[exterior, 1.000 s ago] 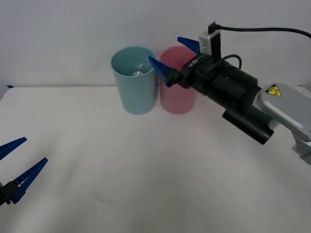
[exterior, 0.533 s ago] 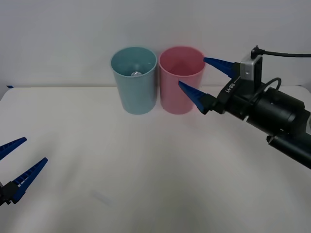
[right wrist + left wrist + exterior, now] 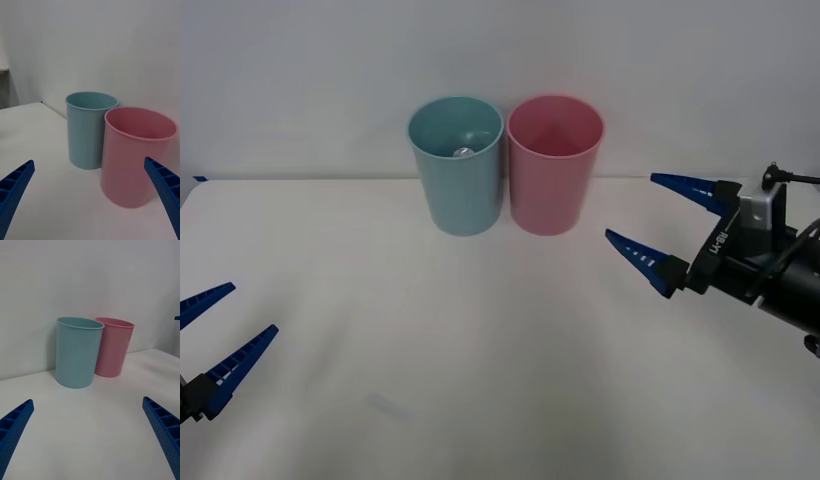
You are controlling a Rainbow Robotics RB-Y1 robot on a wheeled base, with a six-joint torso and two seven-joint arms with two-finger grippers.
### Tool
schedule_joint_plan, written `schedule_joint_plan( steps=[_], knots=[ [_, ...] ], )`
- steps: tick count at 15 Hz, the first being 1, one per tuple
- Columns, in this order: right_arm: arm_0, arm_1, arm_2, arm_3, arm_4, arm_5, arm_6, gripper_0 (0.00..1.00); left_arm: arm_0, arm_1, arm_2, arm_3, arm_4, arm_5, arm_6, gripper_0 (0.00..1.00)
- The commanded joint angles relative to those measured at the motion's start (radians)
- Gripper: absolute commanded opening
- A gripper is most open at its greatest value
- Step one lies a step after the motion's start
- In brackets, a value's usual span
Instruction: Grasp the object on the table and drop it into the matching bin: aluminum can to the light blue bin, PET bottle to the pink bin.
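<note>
The aluminum can point(image 3: 463, 152) lies inside the light blue bin point(image 3: 457, 190), only its silver top showing over the rim. The pink bin point(image 3: 555, 185) stands right beside it at the back of the white table point(image 3: 480, 350). My right gripper point(image 3: 665, 220) is open and holds nothing, high over the table to the right of the pink bin. Its wrist view shows the light blue bin point(image 3: 90, 131) and the pink bin point(image 3: 137, 157) ahead. My left gripper point(image 3: 220, 330) is open at the near left edge, facing the light blue bin point(image 3: 78, 352) and pink bin point(image 3: 112, 347).
A plain white wall rises straight behind the two bins. The table's far edge runs just behind them.
My right gripper has drawn back from over the bins, moving right and down toward the table, still open. The left arm has not moved.
</note>
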Motion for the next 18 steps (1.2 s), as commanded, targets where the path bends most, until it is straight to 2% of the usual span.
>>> schedule_joint_plan(
  steps=[1,3,7,9,14,18],
  knots=[
    [0.082,0.027,-0.092,0.001,0.021,-0.093,0.025,1.0,0.0,0.0,0.0,0.0,0.0,0.0,0.0,1.0],
    [0.134,0.076,-0.174,0.001,0.055,-0.173,0.03,1.0,0.0,0.0,0.0,0.0,0.0,0.0,0.0,1.0],
    [0.228,0.232,-0.371,0.001,0.136,-0.369,0.01,1.0,0.0,0.0,0.0,0.0,0.0,0.0,0.0,1.0],
    [0.254,0.291,-0.436,0.014,0.148,-0.441,-0.01,1.0,0.0,0.0,0.0,0.0,0.0,0.0,0.0,1.0],
    [0.265,0.34,-0.534,0.092,0.148,-0.596,-0.048,1.0,0.0,0.0,0.0,0.0,0.0,0.0,0.0,1.0],
    [0.318,0.338,-0.582,0.092,0.124,-0.619,-0.062,1.0,0.0,0.0,0.0,0.0,0.0,0.0,0.0,1.0]
  ],
)
